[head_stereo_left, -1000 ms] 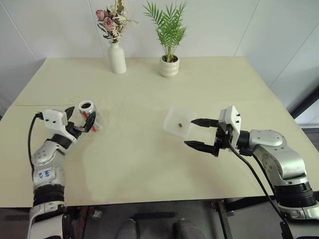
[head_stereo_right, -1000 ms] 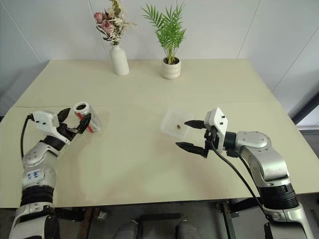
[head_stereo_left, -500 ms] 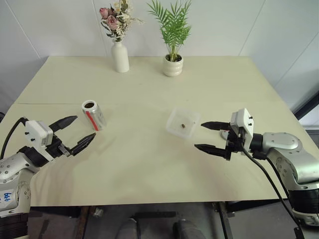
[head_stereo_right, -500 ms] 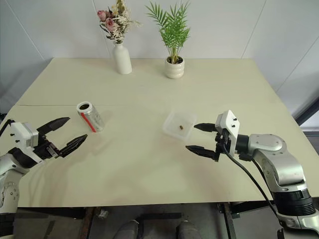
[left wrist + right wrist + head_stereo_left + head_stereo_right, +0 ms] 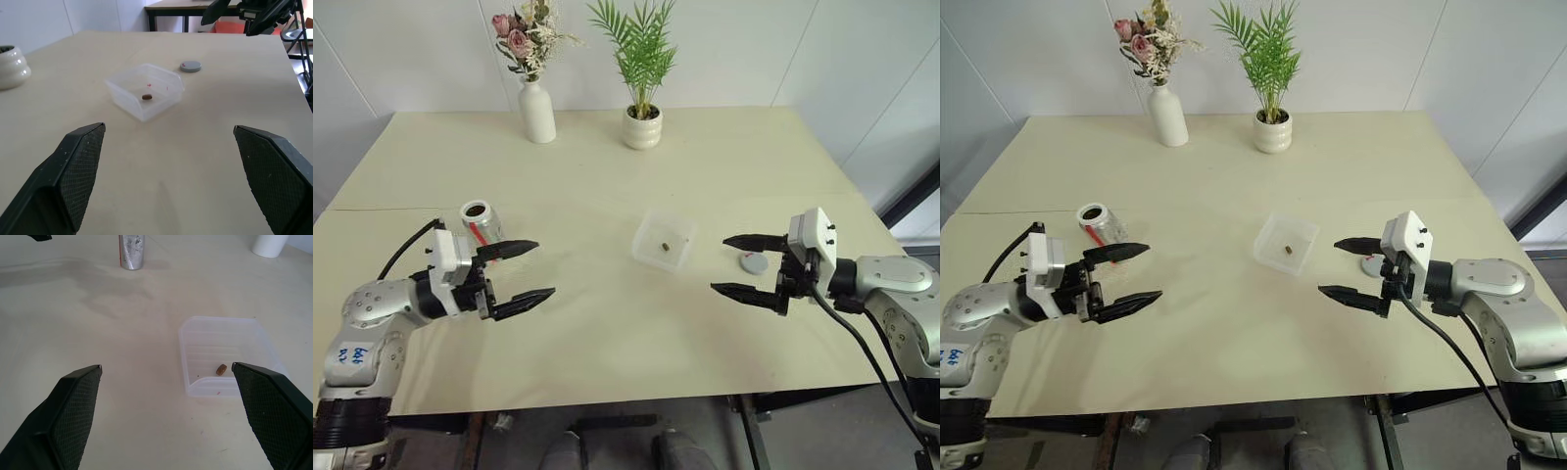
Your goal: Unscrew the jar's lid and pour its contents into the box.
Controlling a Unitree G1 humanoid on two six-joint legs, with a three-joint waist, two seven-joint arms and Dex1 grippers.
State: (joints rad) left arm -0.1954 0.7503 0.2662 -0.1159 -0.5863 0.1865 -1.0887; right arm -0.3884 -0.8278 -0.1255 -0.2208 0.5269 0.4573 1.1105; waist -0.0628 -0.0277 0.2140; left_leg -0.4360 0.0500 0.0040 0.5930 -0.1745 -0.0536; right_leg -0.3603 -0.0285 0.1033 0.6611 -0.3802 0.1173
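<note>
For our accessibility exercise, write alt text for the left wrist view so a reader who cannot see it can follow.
A clear plastic box holding one small brown bit sits on a pale table, framed by the left gripper's two wide-open black fingers. A grey lid lies flat just beyond the box, with the open right gripper above it.
</note>
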